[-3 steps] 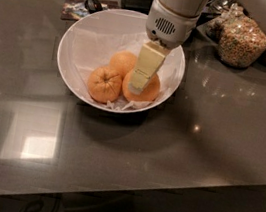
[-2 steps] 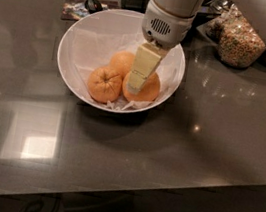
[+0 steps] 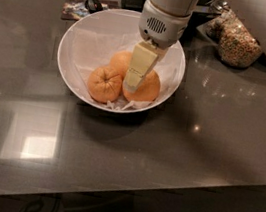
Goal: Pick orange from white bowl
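The white bowl sits at the back middle of the dark table, lined with crumpled white paper. Three oranges lie in it. The largest orange is at the right, partly hidden by my gripper. A smaller orange with a creased stem is at the left, and a plain one lies behind them. My gripper reaches down into the bowl from the back right, its cream tip against the left side of the largest orange.
A clear container of coloured cereal stands at the back right near my arm. A small printed packet and a dark round object lie behind the bowl at the back left. The table's front edge runs across the bottom.
My gripper has shifted slightly to the left over the oranges. The bowl and the oranges have not moved.
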Controlling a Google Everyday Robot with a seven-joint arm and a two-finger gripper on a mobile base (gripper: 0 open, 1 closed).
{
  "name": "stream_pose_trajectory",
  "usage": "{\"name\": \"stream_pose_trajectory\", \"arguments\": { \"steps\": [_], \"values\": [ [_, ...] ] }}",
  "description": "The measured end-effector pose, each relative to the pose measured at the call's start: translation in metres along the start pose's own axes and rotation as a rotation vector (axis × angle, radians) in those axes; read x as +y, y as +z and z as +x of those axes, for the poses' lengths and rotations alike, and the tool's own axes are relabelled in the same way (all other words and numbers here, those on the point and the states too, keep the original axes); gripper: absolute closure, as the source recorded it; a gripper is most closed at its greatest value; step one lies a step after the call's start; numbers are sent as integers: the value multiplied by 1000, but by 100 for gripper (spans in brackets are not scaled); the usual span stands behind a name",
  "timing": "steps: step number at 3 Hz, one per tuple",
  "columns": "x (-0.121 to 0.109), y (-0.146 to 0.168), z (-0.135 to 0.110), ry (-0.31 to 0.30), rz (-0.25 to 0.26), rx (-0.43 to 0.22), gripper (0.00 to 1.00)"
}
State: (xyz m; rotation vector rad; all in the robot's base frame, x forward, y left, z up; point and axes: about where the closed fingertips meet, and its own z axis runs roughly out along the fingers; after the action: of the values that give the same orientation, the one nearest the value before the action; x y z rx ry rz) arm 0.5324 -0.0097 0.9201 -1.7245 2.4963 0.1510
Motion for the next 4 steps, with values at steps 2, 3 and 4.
{"name": "stream_pose_trajectory", "arguments": {
  "steps": [2, 3, 4],
  "values": [
    [-4, 4, -2, 28, -14, 7, 25],
    [-5, 7, -3, 33, -24, 12, 26],
    [-7, 13, -4, 38, -39, 17, 25]
  ]
}}
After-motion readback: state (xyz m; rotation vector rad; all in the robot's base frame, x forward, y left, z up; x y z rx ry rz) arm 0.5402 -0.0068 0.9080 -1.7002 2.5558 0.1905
